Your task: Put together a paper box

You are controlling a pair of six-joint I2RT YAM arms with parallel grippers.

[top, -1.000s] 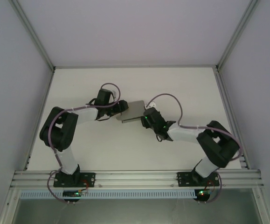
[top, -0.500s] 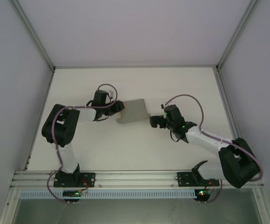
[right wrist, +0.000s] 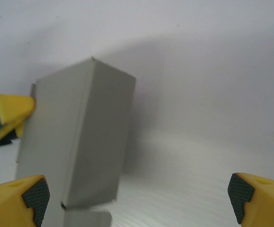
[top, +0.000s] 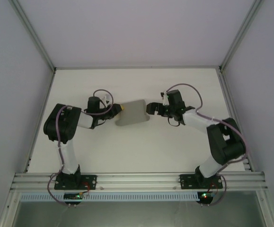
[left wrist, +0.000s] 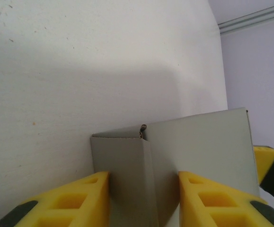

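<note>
i am seeing the grey paper box (top: 133,113) lying in the middle of the desk (top: 127,151), between both arms. my left pincer (top: 119,109) is clamping its left end, 2 yellow fingers (left wrist: 80,198) pressing either side. my right pincer (top: 149,108) is gaping wide apart just beside its right end.

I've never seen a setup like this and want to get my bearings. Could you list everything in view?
paper box: one, plain grey, mid-table between the two grippers
table: one, off-white, under everything
walls: three, pale lilac, at the back and both sides of the table
metal rail: one, silver, along the table's near edge, carrying the arm bases
left arm: one, black and white, near left
right arm: one, black and white, near right
left gripper: one, yellow fingers, closed on the box's near end
right gripper: one, yellow fingers with dark pads, open, facing the box's other end
</note>
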